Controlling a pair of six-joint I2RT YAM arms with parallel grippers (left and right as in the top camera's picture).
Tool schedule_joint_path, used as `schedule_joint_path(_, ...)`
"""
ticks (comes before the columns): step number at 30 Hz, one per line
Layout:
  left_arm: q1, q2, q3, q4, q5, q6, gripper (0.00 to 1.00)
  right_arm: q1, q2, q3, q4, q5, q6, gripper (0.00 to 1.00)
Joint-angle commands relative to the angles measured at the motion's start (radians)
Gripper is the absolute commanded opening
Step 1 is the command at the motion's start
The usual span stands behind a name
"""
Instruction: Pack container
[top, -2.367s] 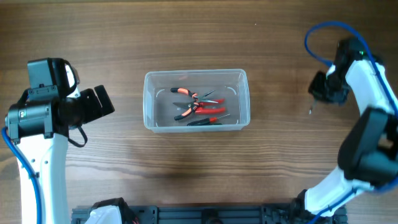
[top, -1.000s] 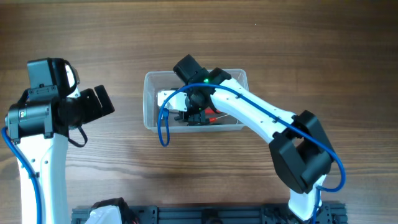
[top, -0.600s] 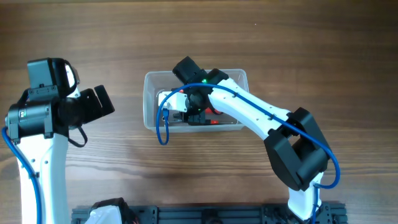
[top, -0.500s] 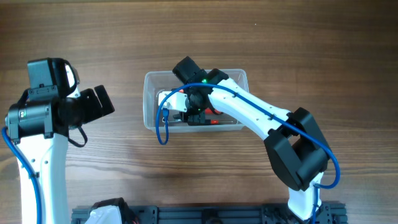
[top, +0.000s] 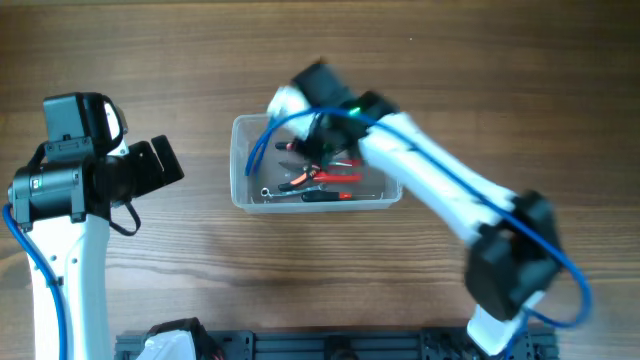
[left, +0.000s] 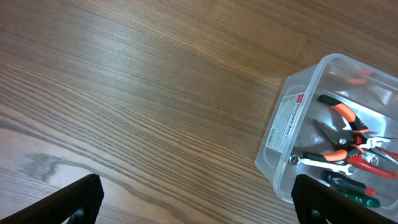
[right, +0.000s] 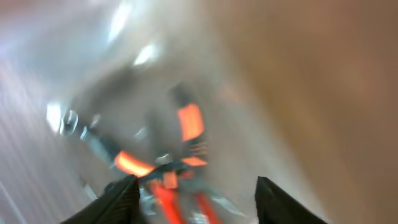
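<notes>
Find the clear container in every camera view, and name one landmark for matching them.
Overhead: the container sits mid-table, slightly above centre.
Left wrist: the container is at the right edge, cut off by the frame.
Right wrist: seen from close up and blurred, the container fills most of the picture.
Shared landmark: the orange-handled pliers inside it.

Overhead cam: fixed high up, looks straight down on the brown wood-grain table (top: 330, 60). It takes in both arms, w/ the clear rectangular plastic tub with rounded corners (top: 238, 165) approx. mid-frame. Left wrist cam: low and off to the tub's side, angled down across bare tabletop, tub only at the right edge of frame. Right wrist cam: very close over the tub, facing down into it, pic blurred. All 3 views share the tub interior & the orange-handled pliers (left: 343, 113).
</notes>
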Motion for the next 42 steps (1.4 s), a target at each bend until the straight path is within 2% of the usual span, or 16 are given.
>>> schedule_joint_path(1,0.000,0.004,0.008,0.023,0.026,-0.017,1.00,-0.164,-0.198,0.063,0.013,0.036,0.147,0.75)
schedule_joint_path(2,-0.006,0.004,0.008,0.034,0.038,-0.017,1.00,-0.208,-0.223,0.063,0.012,0.035,0.154,0.86)
schedule_joint_path(5,-0.038,0.004,0.008,0.090,0.054,-0.017,1.00,-0.328,-0.274,0.063,-0.006,0.036,0.148,1.00)
schedule_joint_path(11,-0.119,0.004,0.008,0.323,0.054,-0.017,1.00,-0.563,-0.290,0.063,0.012,0.037,0.161,1.00)
schedule_joint_path(15,-0.126,0.004,0.008,0.478,0.051,-0.016,1.00,-0.699,-0.290,0.063,0.009,0.046,0.251,1.00)
schedule_joint_path(18,-0.130,0.004,0.008,0.498,-0.007,-0.016,1.00,-0.796,-0.297,0.063,-0.043,0.047,0.294,1.00)
schedule_joint_path(21,-0.163,-0.012,0.008,0.448,-0.082,-0.016,1.00,-0.851,-0.330,0.048,-0.082,0.046,0.349,1.00)
schedule_joint_path(26,-0.284,-0.119,-0.015,0.390,-0.240,-0.017,1.00,-0.861,-0.470,-0.066,-0.089,0.051,0.347,1.00)
schedule_joint_path(30,-0.342,-0.245,-0.074,0.358,-0.280,-0.017,1.00,-0.850,-0.664,-0.240,-0.059,0.046,0.348,1.00)
schedule_joint_path(38,-0.351,-0.561,-0.270,0.256,-0.299,-0.022,1.00,-0.721,-1.126,-0.592,-0.034,0.051,0.309,1.00)
schedule_joint_path(42,-0.351,-0.699,-0.380,0.245,-0.383,-0.102,1.00,-0.691,-1.277,-0.727,-0.059,0.048,0.327,1.00)
